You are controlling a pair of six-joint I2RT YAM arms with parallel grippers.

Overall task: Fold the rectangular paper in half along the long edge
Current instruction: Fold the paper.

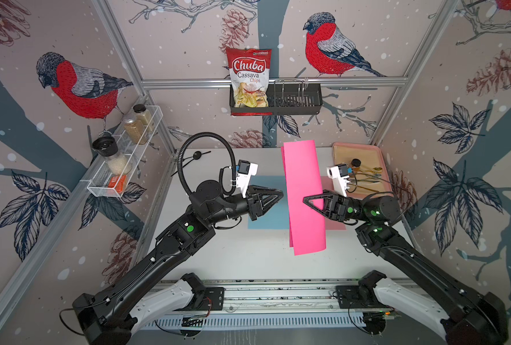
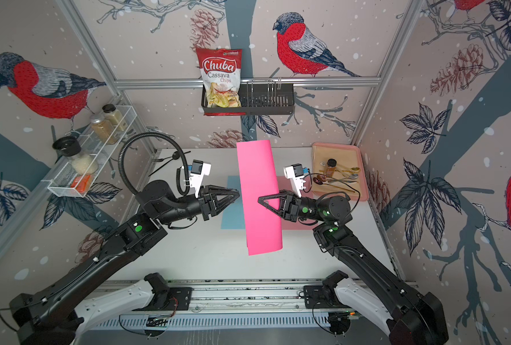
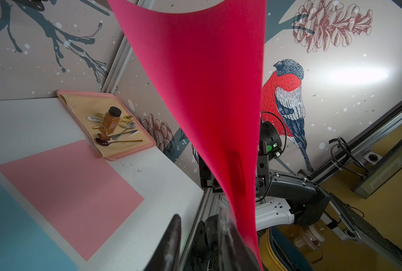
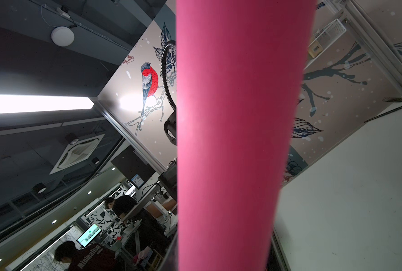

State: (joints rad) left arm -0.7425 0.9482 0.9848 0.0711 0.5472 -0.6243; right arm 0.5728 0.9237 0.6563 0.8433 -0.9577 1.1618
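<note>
Status: the bright pink rectangular paper sheet point(image 1: 303, 179) is in the air above the white table point(image 1: 248, 260), over a light-blue flat sheet point(image 1: 266, 212) and a pale-pink flat sheet point(image 3: 73, 192). It's bent lengthwise into a loose curl, two layers show at the near end, no crease visible. I reckon aligning the edges, laying it down and pressing the fold are left. My right gripper point(image 1: 306, 199) pinches it mid-length. My left gripper point(image 1: 280, 194) sits just beside its edge, fingers point(image 3: 171, 239) spread, holding nothing.
</note>
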